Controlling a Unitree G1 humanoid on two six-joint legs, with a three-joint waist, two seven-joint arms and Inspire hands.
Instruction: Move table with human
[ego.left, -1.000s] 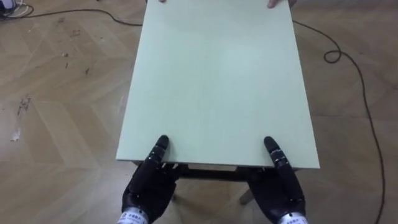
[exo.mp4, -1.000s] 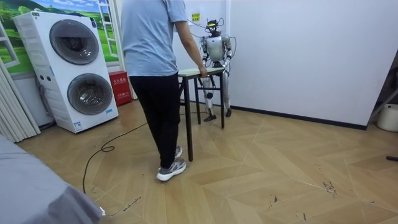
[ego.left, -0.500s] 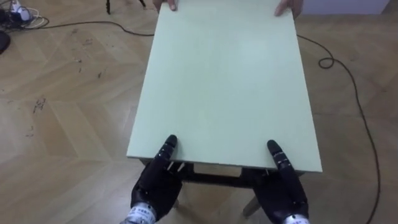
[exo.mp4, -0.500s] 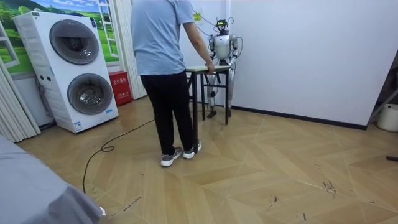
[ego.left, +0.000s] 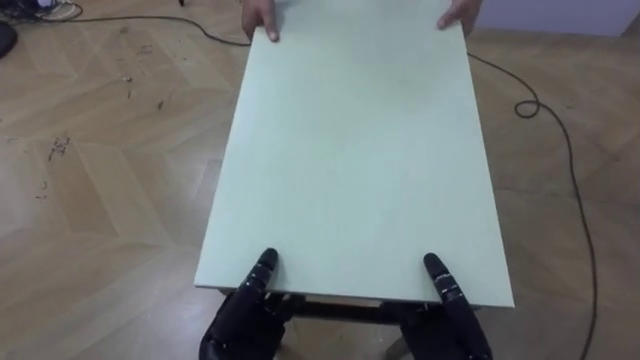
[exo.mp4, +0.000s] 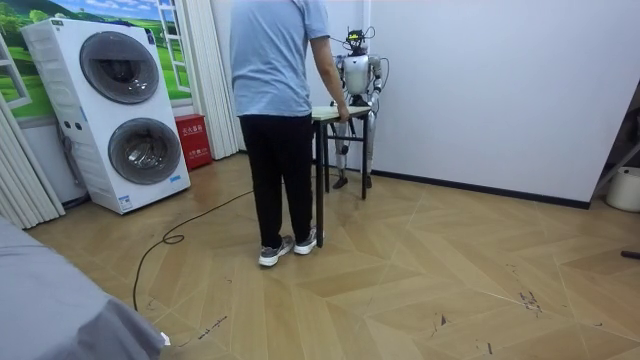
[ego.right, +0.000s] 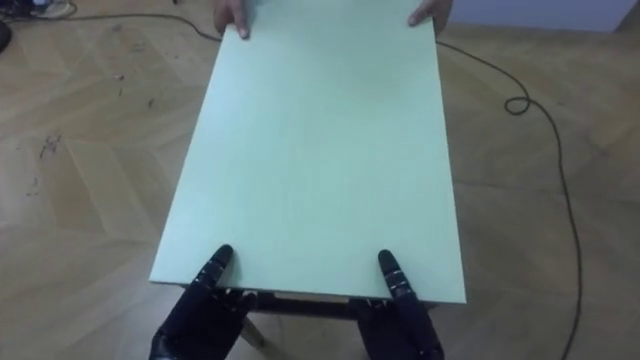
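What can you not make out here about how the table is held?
Left hand, right hand: grip beneath the table hidden by its top, eye views.
Person's hands: cut off by the top edge.
Room view: the person blocks part of the table.

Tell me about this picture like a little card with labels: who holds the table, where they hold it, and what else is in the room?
table: pale green top with nothing on it, held at both ends
left hand: thumb on top of the near edge, palm beneath it
right hand: same grip on the near edge, further right
person: stands at the far end, facing the robot
person's hands: one on each far corner
floor: wood in a zigzag pattern
washing machines: two, stacked, at the room view's left
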